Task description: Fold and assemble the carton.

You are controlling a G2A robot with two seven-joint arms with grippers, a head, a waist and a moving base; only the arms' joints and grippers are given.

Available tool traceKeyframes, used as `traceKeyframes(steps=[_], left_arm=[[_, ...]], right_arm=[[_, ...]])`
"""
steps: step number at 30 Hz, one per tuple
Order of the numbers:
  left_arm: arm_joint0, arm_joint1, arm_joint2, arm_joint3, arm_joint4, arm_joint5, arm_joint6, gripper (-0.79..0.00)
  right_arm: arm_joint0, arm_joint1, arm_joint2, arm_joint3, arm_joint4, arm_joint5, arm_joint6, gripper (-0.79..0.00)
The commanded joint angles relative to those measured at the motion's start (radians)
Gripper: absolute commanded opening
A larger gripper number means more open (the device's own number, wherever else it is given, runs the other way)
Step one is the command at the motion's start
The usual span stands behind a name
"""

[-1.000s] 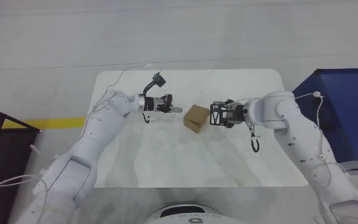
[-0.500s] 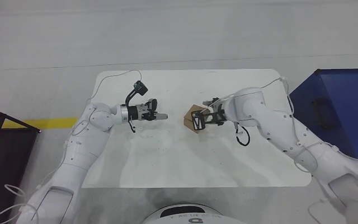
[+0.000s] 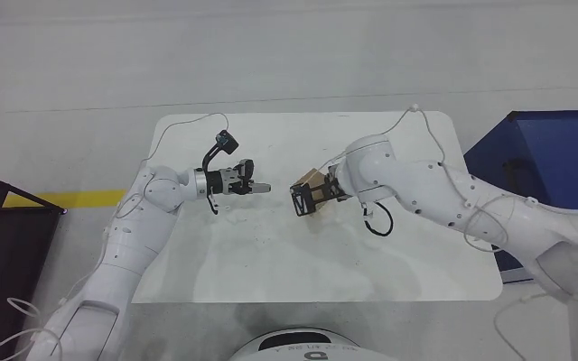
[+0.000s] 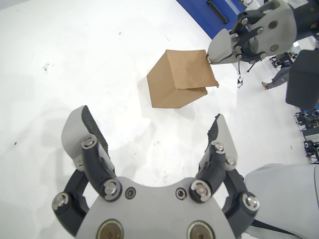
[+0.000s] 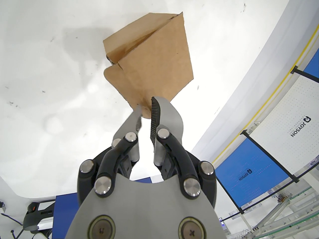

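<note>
The small brown carton [image 4: 179, 80] sits tilted near the middle of the white table [image 3: 271, 262], with one flap edge standing loose. My right gripper [image 5: 145, 108] is closing on a corner of that top flap; it also appears in the left wrist view as the right gripper [image 4: 211, 59] at the carton's far upper corner. In the top view the right gripper [image 3: 302, 200] covers most of the carton [image 3: 311, 177]. My left gripper [image 4: 152, 120] is open and holds nothing. In the top view the left gripper [image 3: 259, 188] is a short gap to the carton's left.
A blue cabinet [image 3: 533, 153] stands off the table's right side. A dark frame [image 3: 18, 226] is on the floor to the left. Bare table surface lies in front of and behind the carton.
My right arm has swung left across the table, while the carton has stayed in about the same place. The left arm drew back to the left at first, then held still.
</note>
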Motion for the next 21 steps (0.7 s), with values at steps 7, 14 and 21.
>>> traceKeyframes(steps=[7,14,21], left_arm=[[0.0,0.0,0.0,0.0,0.0,0.0,0.0,0.0],[0.0,0.0,0.0,0.0,0.0,0.0,0.0,0.0],[0.0,0.0,0.0,0.0,0.0,0.0,0.0,0.0]], right_arm=[[0.011,-0.03,0.001,0.014,0.067,0.031,0.03,-0.785],[0.062,-0.01,0.001,0.027,0.264,-0.033,-0.033,0.0],[0.077,0.019,0.001,0.019,0.271,-0.002,-0.002,0.0]])
